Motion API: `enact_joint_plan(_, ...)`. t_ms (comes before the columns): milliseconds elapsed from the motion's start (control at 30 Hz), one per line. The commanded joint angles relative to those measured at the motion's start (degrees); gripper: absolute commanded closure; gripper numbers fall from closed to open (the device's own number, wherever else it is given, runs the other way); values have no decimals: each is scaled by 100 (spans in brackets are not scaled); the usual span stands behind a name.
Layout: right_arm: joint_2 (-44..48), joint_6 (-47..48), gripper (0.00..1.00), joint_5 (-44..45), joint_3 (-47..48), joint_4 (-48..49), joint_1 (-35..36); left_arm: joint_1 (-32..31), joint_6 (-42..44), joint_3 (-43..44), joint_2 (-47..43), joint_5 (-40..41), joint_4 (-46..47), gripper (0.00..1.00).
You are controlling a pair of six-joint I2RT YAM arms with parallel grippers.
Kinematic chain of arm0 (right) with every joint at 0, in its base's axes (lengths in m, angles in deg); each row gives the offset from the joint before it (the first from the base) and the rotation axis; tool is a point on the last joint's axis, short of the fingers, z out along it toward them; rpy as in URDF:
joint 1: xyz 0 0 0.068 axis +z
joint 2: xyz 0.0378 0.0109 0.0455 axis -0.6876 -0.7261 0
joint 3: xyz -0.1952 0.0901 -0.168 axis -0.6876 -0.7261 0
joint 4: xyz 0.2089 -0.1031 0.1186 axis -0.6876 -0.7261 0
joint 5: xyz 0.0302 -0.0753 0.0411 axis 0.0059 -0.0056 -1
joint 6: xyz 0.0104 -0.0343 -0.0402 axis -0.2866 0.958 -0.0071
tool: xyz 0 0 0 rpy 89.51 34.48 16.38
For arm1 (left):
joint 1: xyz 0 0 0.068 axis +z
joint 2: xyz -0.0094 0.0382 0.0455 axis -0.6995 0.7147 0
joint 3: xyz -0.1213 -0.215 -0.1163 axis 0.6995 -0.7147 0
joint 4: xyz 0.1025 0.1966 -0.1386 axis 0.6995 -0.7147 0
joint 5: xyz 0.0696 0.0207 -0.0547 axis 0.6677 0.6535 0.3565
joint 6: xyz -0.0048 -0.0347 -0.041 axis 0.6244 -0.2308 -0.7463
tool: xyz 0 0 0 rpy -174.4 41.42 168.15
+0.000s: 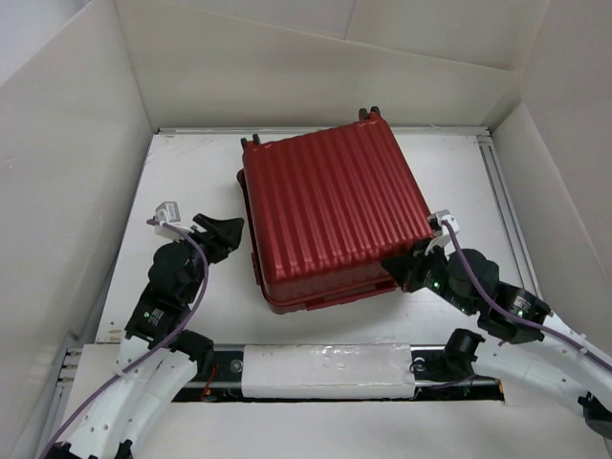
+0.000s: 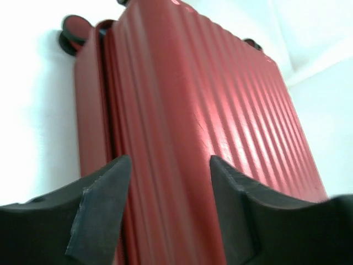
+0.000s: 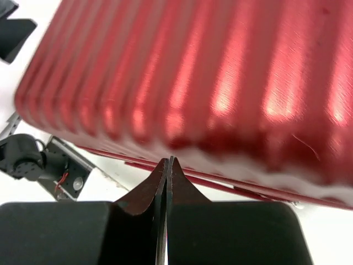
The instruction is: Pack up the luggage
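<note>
The luggage [image 1: 330, 215] is a dark red ribbed hard-shell suitcase lying flat and closed in the middle of the white table, its small dark wheels [image 1: 368, 114] at the far side. My left gripper [image 1: 228, 235] stands open just left of the case's left side. In the left wrist view the red shell [image 2: 198, 110] fills the space beyond its spread fingers [image 2: 105, 204], with nothing between them. My right gripper [image 1: 402, 268] is shut at the case's near right corner. Its closed tips [image 3: 167, 161] point at the seam under the shell [image 3: 209, 72]. Whether they touch it is unclear.
White walls [image 1: 86, 143] enclose the table on the left, back and right. A metal rail [image 1: 499, 191] runs along the table's right side. A white taped bar [image 1: 325, 368] lies across the near edge between the two arm bases.
</note>
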Motion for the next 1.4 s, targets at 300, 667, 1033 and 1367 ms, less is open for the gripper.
enact_joint_plan(300, -2211, 196, 100, 513, 184, 986, 68, -22, -872, -1912, -768, -949, 278, 69)
enact_joint_plan(667, -2293, 479, 92, 121, 704, 1208, -266, -22, -889, -2000, -486, -703, 496, 64)
enact_joint_plan(1033, 352, -1224, 83, 1391, -1062, -13, 49, -22, -890, -2185, 24, -1143, 946, 70)
enact_joint_plan(1367, -76, -1762, 66, 1929, -993, -314, -65, -22, -723, -2237, -301, -1363, 894, 76)
